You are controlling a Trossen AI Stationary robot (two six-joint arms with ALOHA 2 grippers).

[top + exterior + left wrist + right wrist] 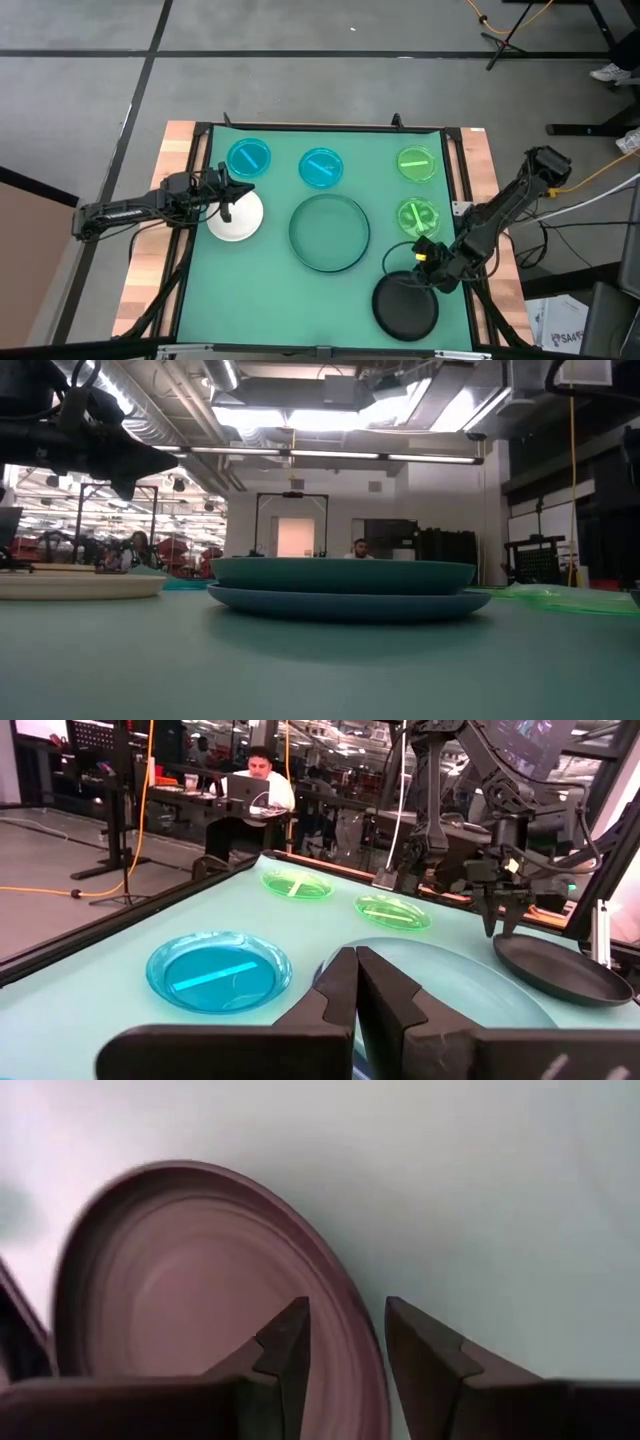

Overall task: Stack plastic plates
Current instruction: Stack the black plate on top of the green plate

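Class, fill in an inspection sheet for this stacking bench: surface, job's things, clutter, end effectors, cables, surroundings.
Surface: green mat over a wooden table.
Job's things: teal plate stacked on a blue plate at centre; white plate; black plate; two cyan plates; two green plates.
Clutter: nothing seen.
End effectors: left end effector shut, over the white plate; right end effector open, astride the black plate's rim.
Cables: orange cable on the floor; cables right of the table.
Surroundings: a person seated at a laptop.
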